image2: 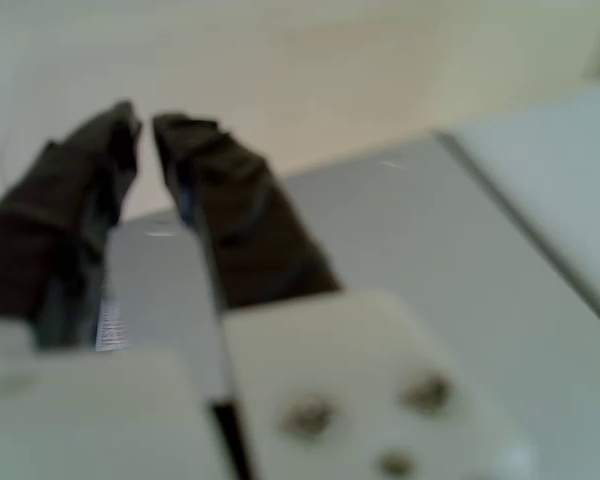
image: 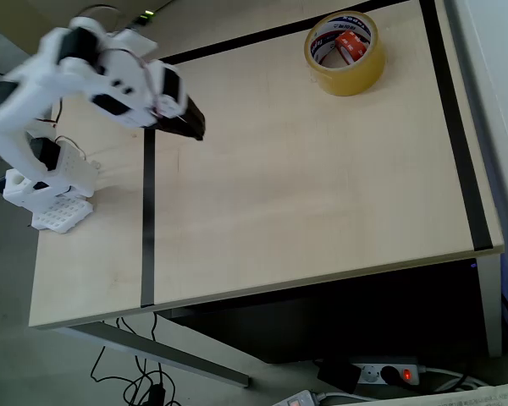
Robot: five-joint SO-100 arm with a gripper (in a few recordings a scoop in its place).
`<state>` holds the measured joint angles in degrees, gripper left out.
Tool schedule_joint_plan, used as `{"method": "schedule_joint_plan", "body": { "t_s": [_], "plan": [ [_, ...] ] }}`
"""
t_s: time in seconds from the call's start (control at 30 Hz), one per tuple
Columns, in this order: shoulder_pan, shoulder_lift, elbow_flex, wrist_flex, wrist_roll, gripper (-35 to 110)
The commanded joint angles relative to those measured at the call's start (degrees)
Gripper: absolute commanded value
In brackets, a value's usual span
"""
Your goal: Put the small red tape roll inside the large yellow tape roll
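In the overhead view the large yellow tape roll [image: 349, 81] lies flat near the table's far right corner. The small red tape roll [image: 350, 44] sits inside its white printed core, tilted against the inner wall. My white arm is folded back at the left side of the table, far from both rolls. Its black gripper [image: 193, 128] hangs over the dark tape line on the table. In the wrist view the gripper [image2: 146, 120] is blurred, its two dark fingers [image2: 235, 205] nearly meet at the tips, and nothing is between them.
The light wooden table [image: 305, 203] is marked by a black tape border [image: 147, 220]. The arm's white base [image: 55, 203] stands at the left edge. A power strip [image: 385, 372] and cables lie on the floor below the front edge.
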<state>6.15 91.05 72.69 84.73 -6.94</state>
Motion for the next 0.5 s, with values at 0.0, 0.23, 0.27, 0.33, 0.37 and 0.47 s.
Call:
{"method": "schedule_joint_plan", "body": {
  "t_s": [0.0,0.23,0.27,0.33,0.37,0.47],
  "plan": [
    [0.5,53.7,39.5,-14.3,0.1,0],
    [1.3,86.7,74.5,-24.8,-0.3,0],
    [1.1,89.8,76.6,-23.7,-0.3,0],
    [1.9,94.8,79.6,-23.0,-0.3,0],
    [2.5,98.2,80.9,-22.8,0.1,0],
    [4.4,99.8,84.6,-22.2,2.0,0]
  ]
}}
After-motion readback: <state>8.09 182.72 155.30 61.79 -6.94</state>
